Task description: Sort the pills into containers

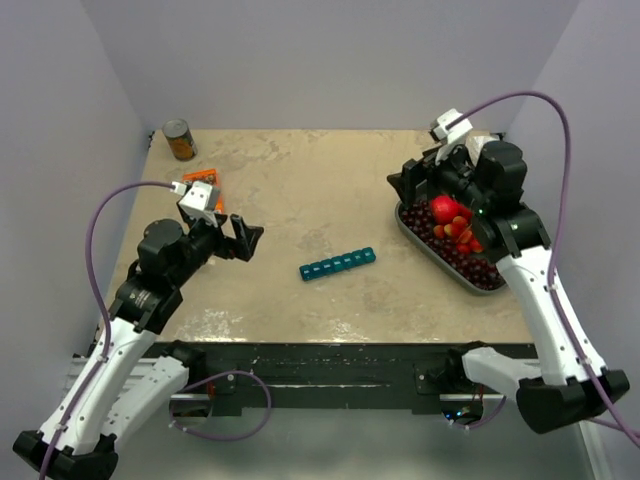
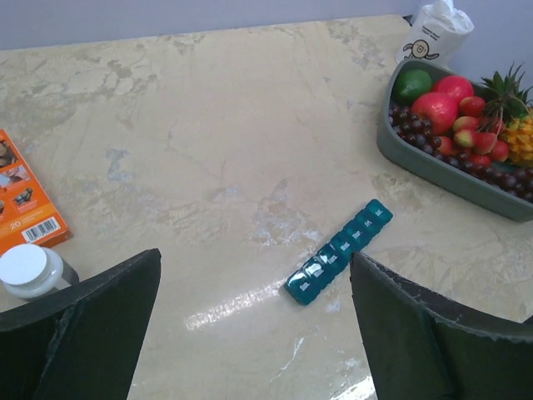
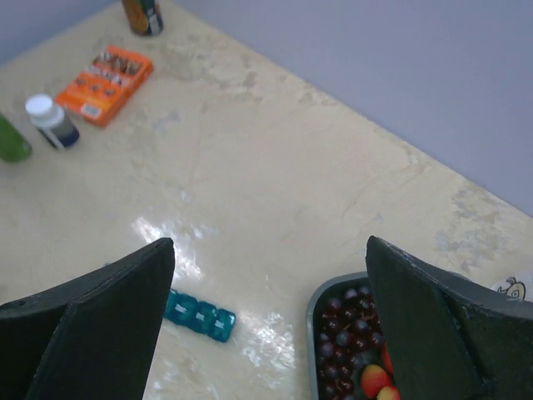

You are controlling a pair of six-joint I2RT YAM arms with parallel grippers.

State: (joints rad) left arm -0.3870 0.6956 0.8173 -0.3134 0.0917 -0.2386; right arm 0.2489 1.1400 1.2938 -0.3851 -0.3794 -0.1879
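Left pincer [image 2: 254, 275] gapes; bottle [image 2: 29, 268] (hidden overhead) beside its finger.

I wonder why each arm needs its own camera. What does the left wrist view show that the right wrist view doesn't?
Only the left wrist view: the whole teal pill organiser, plus the lime and pineapple in the grey fruit tray, framed by the open left gripper. Only the right wrist view: the can at the table's far edge, a green object cut by the frame, and the open right gripper. Both: the orange box, the white-capped bottle, and part of the organiser and tray.
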